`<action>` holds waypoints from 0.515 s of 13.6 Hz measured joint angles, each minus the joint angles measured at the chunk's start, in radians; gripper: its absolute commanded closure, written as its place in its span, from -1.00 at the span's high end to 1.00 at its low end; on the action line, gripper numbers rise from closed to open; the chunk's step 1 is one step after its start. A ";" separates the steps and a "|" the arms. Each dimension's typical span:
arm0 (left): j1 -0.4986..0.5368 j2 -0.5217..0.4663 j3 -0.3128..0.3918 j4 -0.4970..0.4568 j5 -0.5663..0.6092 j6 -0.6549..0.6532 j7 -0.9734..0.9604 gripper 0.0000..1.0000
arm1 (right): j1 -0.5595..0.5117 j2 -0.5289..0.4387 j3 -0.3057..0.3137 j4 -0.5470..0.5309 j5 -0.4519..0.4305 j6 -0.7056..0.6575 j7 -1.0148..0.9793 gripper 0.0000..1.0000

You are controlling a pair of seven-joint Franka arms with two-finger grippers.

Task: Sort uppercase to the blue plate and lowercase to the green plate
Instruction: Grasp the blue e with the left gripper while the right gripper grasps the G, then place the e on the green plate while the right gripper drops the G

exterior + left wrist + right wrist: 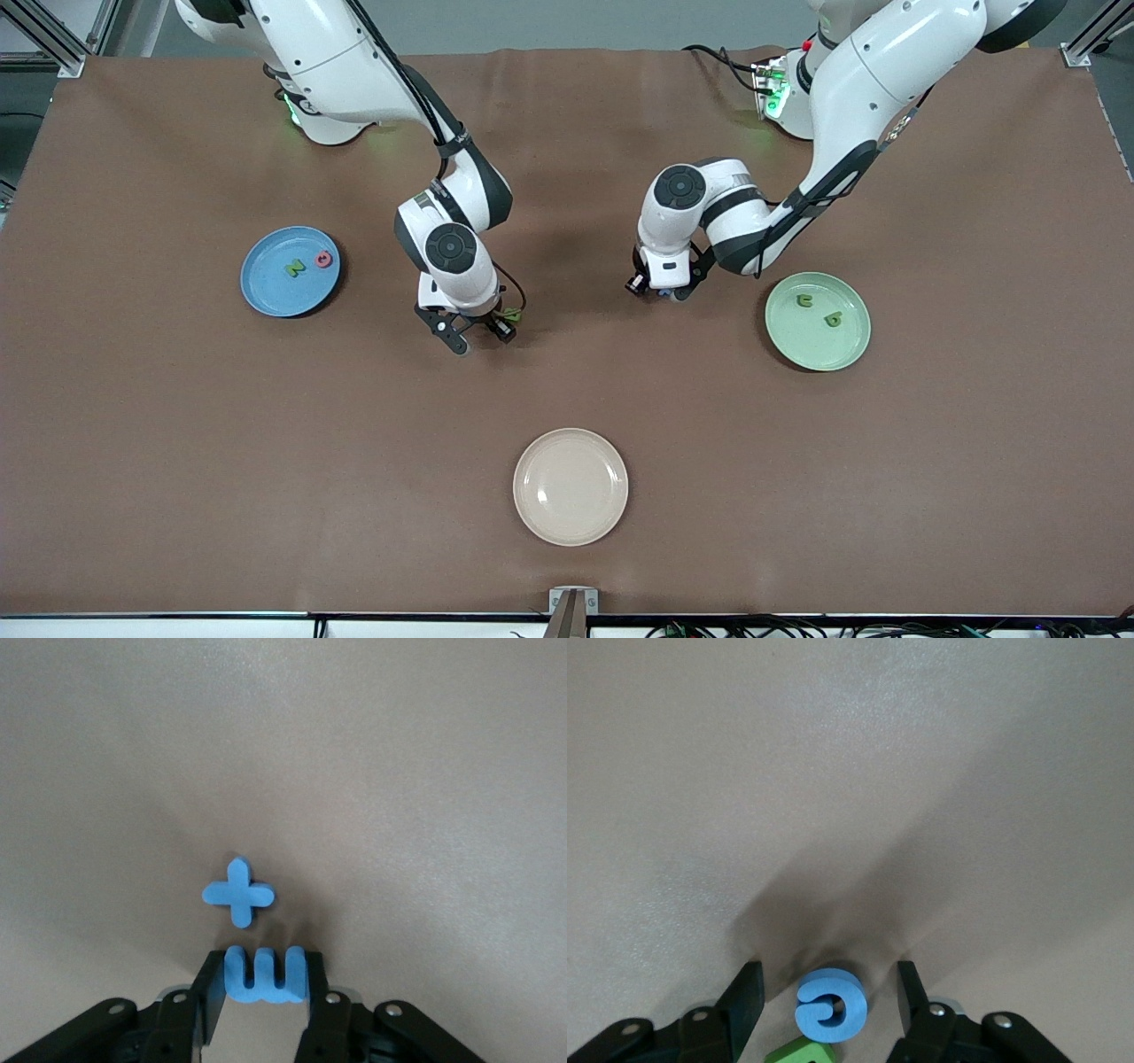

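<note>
Table (177, 425) carries three plates. The cream plate (570, 486) serves as reference. Blue plate (291, 271), farther from the front camera and toward the right arm's end, holds green N (294, 267) and pink-red Q (324, 259). Green plate (817, 320), toward the left arm's end, holds green u (804, 301) and green b (833, 320). Right gripper (829, 997) stands released, fingers straddling blue G (831, 1005) beside green B (799, 1052). Left gripper (264, 988) is closing on blue m (264, 974); blue t (238, 893) lies just beside.

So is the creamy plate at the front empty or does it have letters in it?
Empty. The cream plate shows only its bare inside, with no letters on it.
</note>
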 measured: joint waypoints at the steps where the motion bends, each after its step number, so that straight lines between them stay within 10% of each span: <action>1: 0.000 0.003 0.002 0.000 0.000 0.002 0.000 -0.51 | 0.001 0.000 0.000 0.002 0.000 0.003 0.001 -0.35; 4: 0.005 0.002 -0.001 0.006 0.002 0.004 0.000 -0.56 | 0.002 -0.004 -0.001 0.005 0.000 -0.004 0.001 -0.89; 7: 0.091 -0.017 -0.083 0.008 0.004 -0.006 0.031 -0.56 | 0.002 -0.005 -0.002 0.005 0.000 -0.014 -0.002 -0.97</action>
